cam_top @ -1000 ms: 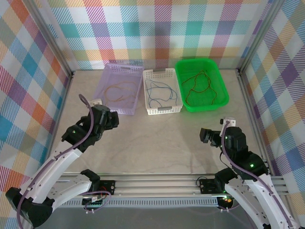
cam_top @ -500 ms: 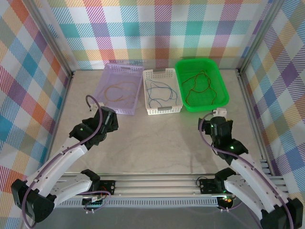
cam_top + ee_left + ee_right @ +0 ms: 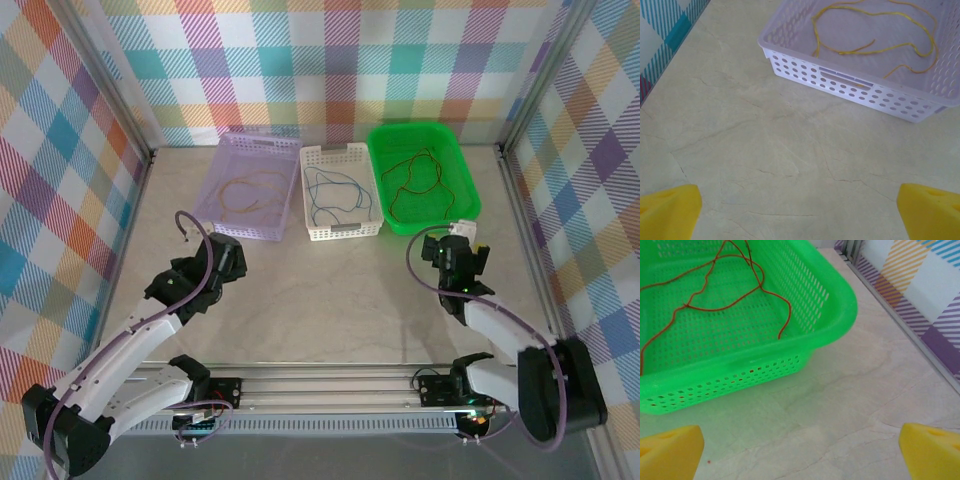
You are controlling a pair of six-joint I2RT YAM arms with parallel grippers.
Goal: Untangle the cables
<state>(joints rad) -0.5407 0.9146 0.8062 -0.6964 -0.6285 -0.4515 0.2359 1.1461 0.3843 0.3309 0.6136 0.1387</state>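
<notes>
Now, from above: three baskets are lined up at the far side of the table, a thin wire laid in each. An orange-yellow cable is seen in the purple basket, a blue cable in the white basket, and a red cable in the green basket. The left arm is pointed at the purple basket and the right arm at the green one (both stopped short of the baskets).

Over to the left wrist: the left fingers are spread wide apart, with nothing gripped, above bare table. The purple basket's near wall is seen ahead, the orange-yellow cable curled loosely inside.

On the right wrist, the right fingers are likewise held wide and empty. The green basket's corner is seen just ahead, with the red cable looped on its floor.
</notes>
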